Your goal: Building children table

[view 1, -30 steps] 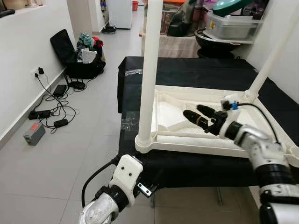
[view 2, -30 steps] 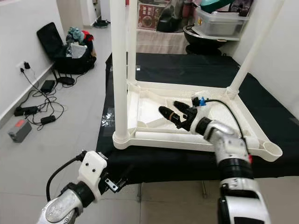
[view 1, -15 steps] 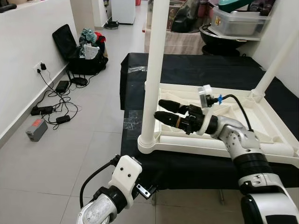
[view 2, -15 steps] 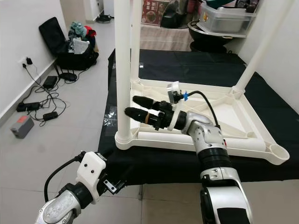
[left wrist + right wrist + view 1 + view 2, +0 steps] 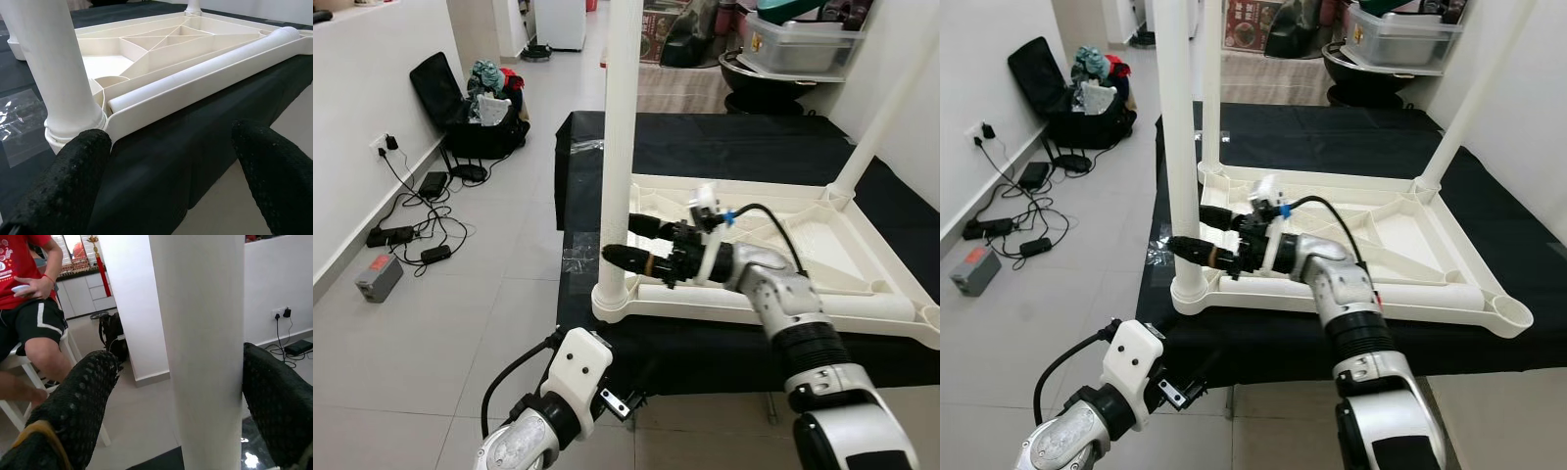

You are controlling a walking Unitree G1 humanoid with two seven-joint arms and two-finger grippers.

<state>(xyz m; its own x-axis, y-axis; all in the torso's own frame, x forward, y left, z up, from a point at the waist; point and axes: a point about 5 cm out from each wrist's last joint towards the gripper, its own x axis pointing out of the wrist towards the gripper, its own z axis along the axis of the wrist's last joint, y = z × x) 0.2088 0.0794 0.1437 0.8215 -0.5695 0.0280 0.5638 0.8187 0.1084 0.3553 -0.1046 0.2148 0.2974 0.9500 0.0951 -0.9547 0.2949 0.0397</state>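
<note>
Table leg, between right gripper fingers

So the right end effector has swung across the upturned children's table top, away from the middle ribs and over to the near corner leg. Its open fingers now sit either side of that leg, where a second ago they were well apart from it.

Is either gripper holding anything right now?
Nothing gripped. The right gripper is open, straddling the near table leg low down; the left gripper is open.
</note>
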